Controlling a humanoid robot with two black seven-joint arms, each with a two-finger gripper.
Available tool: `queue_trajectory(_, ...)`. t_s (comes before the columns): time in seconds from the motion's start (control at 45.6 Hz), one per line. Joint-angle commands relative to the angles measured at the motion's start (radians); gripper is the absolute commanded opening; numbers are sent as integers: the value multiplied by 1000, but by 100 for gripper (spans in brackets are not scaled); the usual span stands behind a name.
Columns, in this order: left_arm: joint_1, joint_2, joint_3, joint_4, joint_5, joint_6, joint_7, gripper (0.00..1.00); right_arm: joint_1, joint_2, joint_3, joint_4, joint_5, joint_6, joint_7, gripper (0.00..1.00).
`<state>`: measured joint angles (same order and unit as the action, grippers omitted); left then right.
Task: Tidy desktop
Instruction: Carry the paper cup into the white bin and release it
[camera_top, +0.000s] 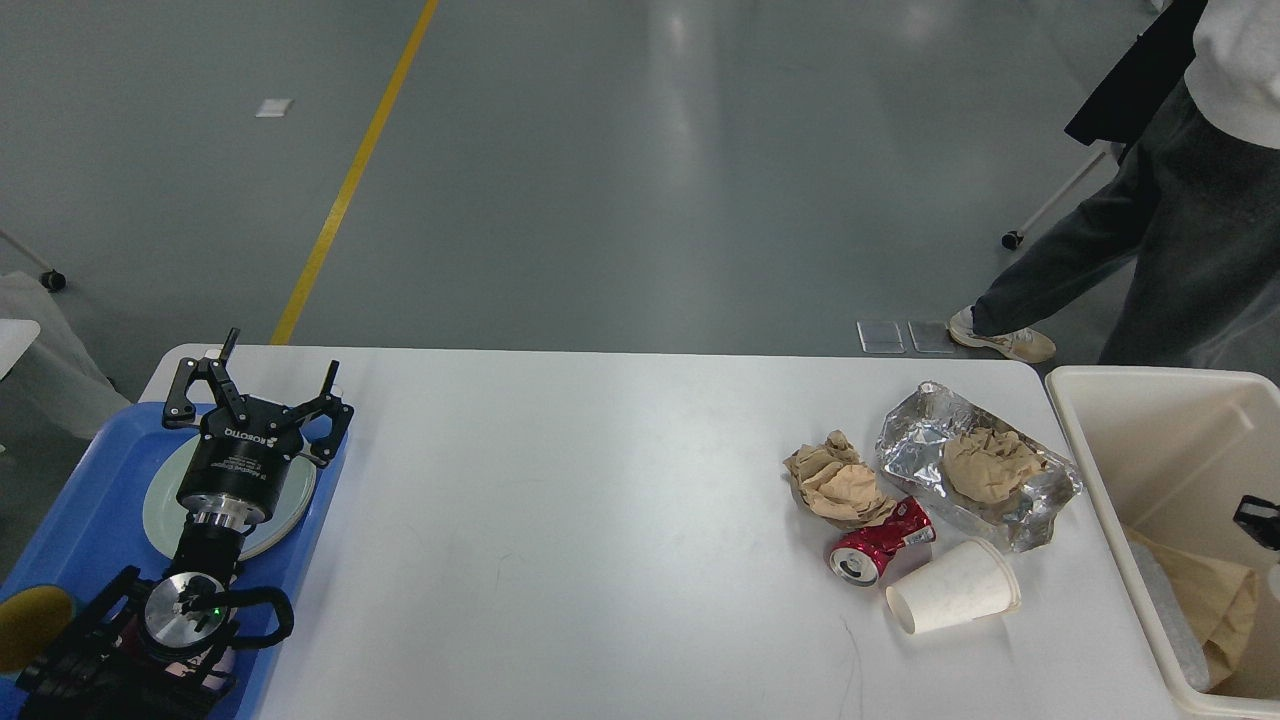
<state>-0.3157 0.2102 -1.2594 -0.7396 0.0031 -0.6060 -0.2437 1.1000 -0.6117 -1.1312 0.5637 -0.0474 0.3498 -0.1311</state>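
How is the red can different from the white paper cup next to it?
The red can is shiny metal and crushed out of shape; the white paper cup is plain paper and keeps its shape. The can looks smaller than the cup. Both lie on their sides on the desktop, the cup's closed base toward the camera, close together near the cream bin.

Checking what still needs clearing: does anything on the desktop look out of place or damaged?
Yes. Litter clusters at the right end of the desktop: a crushed red can, a tipped-over paper cup, a crumpled brown paper wad, and crinkled foil holding another wad.
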Motion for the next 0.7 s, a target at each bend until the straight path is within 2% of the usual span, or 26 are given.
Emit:
queue_trajectory(0.0,0,0,0,0,0,0,1,97,-218,85,70,-212,0,-32,-1,0)
queue_trajectory(0.11,0,0,0,0,0,0,1,97,-350,148,79,-381,1,-63,-1,0)
queue_trajectory(0.263,0,0,0,0,0,0,1,97,-485,217,79,-507,1,-126,-2,0)
queue_trajectory(0.482,0,0,0,0,0,0,1,97,-534,254,119,-519,9,-242,-2,0)
queue_trajectory(0.636,0,0,0,-1,0,0,0,97,-546,256,128,-518,1,-250,-1,0)
queue_trajectory(0.658,0,0,0,-1,0,0,1,97,-549,256,126,-518,1,-255,-1,16)
queue_trajectory(0.68,0,0,0,-1,0,0,0,97,-552,253,126,-519,1,-258,1,48)
